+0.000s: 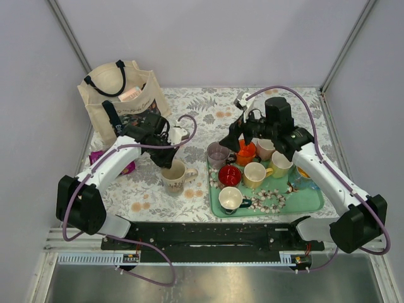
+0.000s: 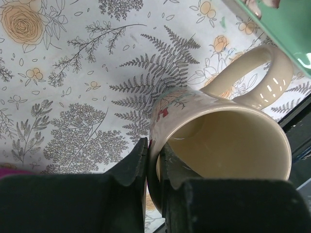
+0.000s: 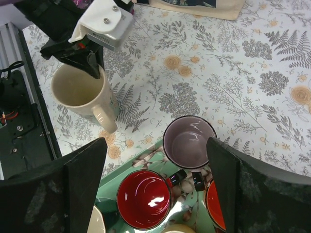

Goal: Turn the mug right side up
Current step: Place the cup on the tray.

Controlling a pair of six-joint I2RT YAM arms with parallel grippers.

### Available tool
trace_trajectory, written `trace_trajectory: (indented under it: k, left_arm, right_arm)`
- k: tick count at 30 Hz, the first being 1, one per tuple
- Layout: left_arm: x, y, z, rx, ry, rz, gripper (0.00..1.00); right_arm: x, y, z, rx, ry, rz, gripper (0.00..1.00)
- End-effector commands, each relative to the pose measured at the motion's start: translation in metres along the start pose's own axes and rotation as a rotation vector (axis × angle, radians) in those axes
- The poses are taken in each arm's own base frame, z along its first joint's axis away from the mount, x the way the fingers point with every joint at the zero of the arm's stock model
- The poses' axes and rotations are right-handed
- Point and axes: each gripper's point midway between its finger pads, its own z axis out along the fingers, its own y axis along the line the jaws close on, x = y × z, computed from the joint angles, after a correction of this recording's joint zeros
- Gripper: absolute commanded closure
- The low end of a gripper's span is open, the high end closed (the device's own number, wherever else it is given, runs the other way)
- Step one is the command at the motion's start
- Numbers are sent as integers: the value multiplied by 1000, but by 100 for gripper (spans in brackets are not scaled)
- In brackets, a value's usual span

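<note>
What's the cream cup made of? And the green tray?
The cream mug looks like glazed ceramic: smooth, shiny, with glints on its handle. The green tray is probably plastic, smooth and evenly coloured, though I can't be sure.

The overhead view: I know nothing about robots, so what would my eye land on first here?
Probably the cream mug on the flowered cloth left of centre, mouth up, with the left gripper pinching its rim. Next, the green tray at right, crowded with mugs, and the right gripper open wide above the lilac mug by its far left corner. A canvas tote bag stands at the far left.
</note>
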Motion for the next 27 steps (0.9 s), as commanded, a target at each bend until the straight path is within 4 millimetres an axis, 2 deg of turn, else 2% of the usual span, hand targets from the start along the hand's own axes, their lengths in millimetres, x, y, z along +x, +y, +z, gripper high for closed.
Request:
trace_trajectory:
  k: [1, 5, 11, 16, 20, 22, 23, 24, 27]
  left_arm:
    - [-32, 9, -10, -44, -139, 126, 100]
    - [-31, 6, -8, -24, -131, 126, 93]
    - [-24, 2, -7, -12, -127, 118, 75]
    - [-29, 0, -23, -26, -142, 136, 62]
    - [-50, -2, -64, -75, -220, 185, 49]
    - [-64, 0, -92, -143, -287, 191, 37]
    - [-69, 4, -108, -195, -322, 179, 27]
    - [-75, 11, -123, -267, -358, 151, 1]
    - [-82, 41, -175, -520, -448, 42, 1]
  right_arm:
    - [-5, 15, -3, -85, -21, -90, 8]
    - [-1, 18, -4, -108, -8, -110, 8]
    - [5, 17, 1, -122, 9, -104, 8]
    - [8, 22, 2, -170, 17, -116, 8]
    - [14, 28, 5, -224, 40, -130, 8]
    - [18, 28, 10, -235, 58, -132, 8]
    - [19, 27, 13, -232, 66, -135, 9]
    - [19, 28, 18, -232, 71, -150, 10]
    - [21, 32, 29, -230, 91, -221, 9]
